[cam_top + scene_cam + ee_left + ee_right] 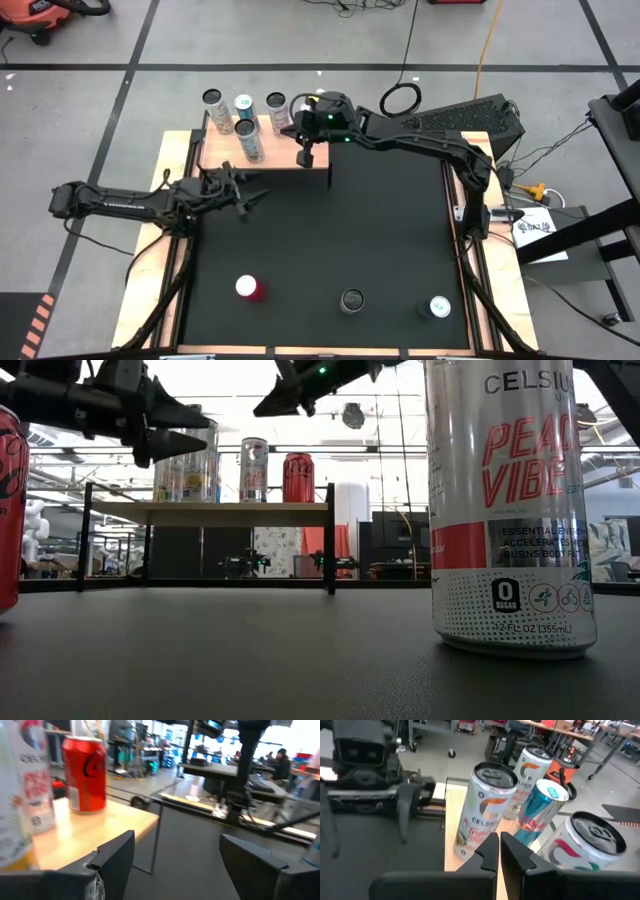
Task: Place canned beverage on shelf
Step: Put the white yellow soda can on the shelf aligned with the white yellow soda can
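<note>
Shelf (262,150) at the far left end of the tabletop (330,240). Cans on it so far: high view shows three in a back row (243,103) and one in front (250,140). A red can (85,774) stands near the shelf's right end, seen from the left wrist and low views; from above the right arm covers that spot.

Right claw (305,152) hangs over the shelf's right end, fingers pressed together, holding nothing. From its wrist camera the shelved cans sit just beyond the fingertips.

Left claw (243,205) hovers just off the shelf's front edge, fingers about half spread, nothing between them. The red can stands apart from it on the board.

Still on the tabletop's near edge, well apart from the shelf: a red can (248,289), a dark-topped can (352,300), a white can (439,307).

Judgement: task partly done, several cans placed, three left to carry over. Both claws empty, so the next step looks like a fresh pick at the near edge. Free board space looks ample.
</note>
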Controlling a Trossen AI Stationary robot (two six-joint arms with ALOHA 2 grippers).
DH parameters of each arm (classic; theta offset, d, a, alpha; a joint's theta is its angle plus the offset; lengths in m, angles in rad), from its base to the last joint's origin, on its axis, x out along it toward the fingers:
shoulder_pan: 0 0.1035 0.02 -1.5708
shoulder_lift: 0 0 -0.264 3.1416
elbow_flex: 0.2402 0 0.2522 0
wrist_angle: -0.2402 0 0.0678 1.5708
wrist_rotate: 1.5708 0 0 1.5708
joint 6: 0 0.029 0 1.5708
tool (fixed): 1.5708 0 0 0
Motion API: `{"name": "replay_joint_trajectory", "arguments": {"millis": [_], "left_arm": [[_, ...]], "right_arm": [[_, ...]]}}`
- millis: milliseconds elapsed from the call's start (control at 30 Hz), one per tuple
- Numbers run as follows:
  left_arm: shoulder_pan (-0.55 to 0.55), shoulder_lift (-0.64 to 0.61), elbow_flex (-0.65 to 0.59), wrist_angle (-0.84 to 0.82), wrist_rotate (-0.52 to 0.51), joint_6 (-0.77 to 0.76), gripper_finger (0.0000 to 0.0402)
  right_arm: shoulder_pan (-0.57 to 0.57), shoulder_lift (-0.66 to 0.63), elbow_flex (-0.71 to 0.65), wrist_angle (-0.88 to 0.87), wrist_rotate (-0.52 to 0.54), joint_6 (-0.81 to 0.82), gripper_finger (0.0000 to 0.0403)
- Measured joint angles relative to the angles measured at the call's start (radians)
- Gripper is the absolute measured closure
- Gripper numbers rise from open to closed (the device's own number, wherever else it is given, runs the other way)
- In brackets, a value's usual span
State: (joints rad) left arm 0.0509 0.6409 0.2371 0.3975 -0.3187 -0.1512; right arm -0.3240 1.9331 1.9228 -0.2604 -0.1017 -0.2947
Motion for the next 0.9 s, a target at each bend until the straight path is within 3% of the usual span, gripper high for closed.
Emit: {"name": "replay_joint_trajectory", "arguments": {"millis": [333,500,633,900], "left_arm": [[0.000,0.081,0.000,0.044,-0.214,0.012,0.0109],[0.001,0.102,0.000,0.060,-0.270,0.063,0.0109],[0.018,0.109,0.000,0.092,-0.256,0.083,0.0109],[0.089,0.111,0.000,0.091,-0.131,0.087,0.0109]], "right_arm": [[0.000,-0.079,0.000,-0.104,-0.001,-0.009,0.0403],[0.000,-0.100,0.000,-0.118,-0.003,-0.008,0.0403],[0.000,-0.100,0.000,-0.137,-0.003,-0.007,0.0403],[0.000,-0.100,0.000,-0.164,-0.003,-0.007,0.0403]]}}
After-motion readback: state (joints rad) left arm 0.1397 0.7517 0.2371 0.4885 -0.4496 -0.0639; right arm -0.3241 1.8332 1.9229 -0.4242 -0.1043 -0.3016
